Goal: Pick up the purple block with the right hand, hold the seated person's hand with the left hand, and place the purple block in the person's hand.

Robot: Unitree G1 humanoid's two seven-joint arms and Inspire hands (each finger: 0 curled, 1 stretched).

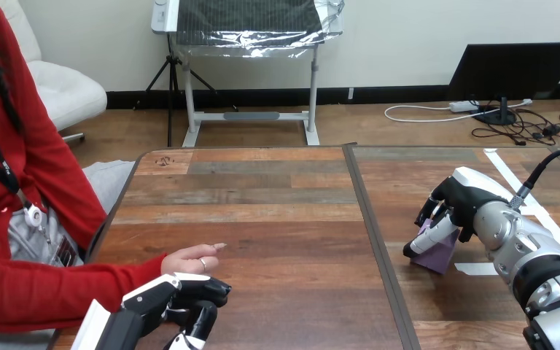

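The purple block sits on the right half of the wooden table. My right hand reaches down on it from the right, its fingers curled over the block's top and front. The person's hand rests on the table near the left edge, pointing right. My left hand hangs in front of it, well above the table. Whether the two touch I cannot tell.
A dark seam runs front to back between the table's two halves. White tape strips lie on the right half, close to the block. The person's red sleeve lies along the table's left edge.
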